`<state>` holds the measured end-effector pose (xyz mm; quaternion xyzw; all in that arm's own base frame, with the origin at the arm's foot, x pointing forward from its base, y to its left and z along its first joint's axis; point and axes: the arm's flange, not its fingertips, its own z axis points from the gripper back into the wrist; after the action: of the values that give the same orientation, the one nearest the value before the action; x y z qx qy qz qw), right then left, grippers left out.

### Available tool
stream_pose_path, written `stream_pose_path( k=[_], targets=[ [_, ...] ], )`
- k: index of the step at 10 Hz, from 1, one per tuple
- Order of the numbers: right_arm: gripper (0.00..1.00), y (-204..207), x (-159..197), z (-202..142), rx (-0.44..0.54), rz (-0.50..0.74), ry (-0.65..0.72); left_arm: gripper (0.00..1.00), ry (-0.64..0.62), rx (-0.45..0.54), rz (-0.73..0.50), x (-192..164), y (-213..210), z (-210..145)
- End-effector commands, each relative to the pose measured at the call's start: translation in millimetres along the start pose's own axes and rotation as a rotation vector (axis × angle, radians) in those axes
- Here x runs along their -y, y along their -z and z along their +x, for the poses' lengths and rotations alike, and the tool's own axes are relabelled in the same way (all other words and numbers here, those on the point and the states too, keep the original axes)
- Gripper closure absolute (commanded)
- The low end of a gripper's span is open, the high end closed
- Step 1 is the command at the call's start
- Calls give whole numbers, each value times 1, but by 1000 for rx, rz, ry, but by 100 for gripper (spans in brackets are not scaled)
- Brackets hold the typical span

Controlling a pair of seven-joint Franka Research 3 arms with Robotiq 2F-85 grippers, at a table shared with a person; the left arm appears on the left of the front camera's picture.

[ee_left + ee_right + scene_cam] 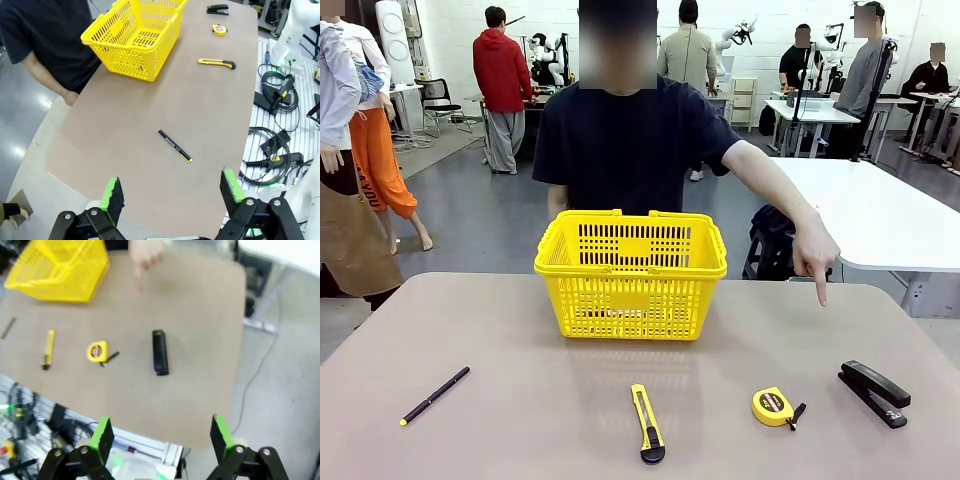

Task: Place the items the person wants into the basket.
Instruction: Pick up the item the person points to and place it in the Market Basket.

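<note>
The yellow basket (631,272) stands at the table's far middle, in front of the person (630,140) in a black T-shirt. The person's hand (815,255) points a finger down at the table's right side, beyond the black stapler (874,392). The round yellow tape measure (775,406) lies left of the stapler. My left gripper (172,197) hangs open high above the near left table edge. My right gripper (161,437) is open off the table's right edge, with the stapler (159,352), tape measure (98,351) and basket (60,267) ahead of it. The marker lies at the table's near left.
A yellow-and-black utility knife (647,424) lies at the near middle and a thin black marker (435,394) at the near left. Cables (277,125) lie on the frame beside the table. A white table (880,215) stands at the back right.
</note>
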<state>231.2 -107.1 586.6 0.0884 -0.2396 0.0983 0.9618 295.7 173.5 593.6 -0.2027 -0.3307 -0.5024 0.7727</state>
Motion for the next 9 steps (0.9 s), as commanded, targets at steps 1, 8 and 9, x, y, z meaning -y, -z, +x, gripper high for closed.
stream_pose_path(
  k=[1,8,9],
  targets=[
    [0,42,-4,42,-209,-27,46,0,19,22,-5,-1,-2,-2],
    [0,206,10,87,-420,122,-140,0,19,22,-5,-1,-2,-2],
    [0,227,11,94,-448,159,-166,0,19,22,-5,-1,-2,-2]
  ],
)
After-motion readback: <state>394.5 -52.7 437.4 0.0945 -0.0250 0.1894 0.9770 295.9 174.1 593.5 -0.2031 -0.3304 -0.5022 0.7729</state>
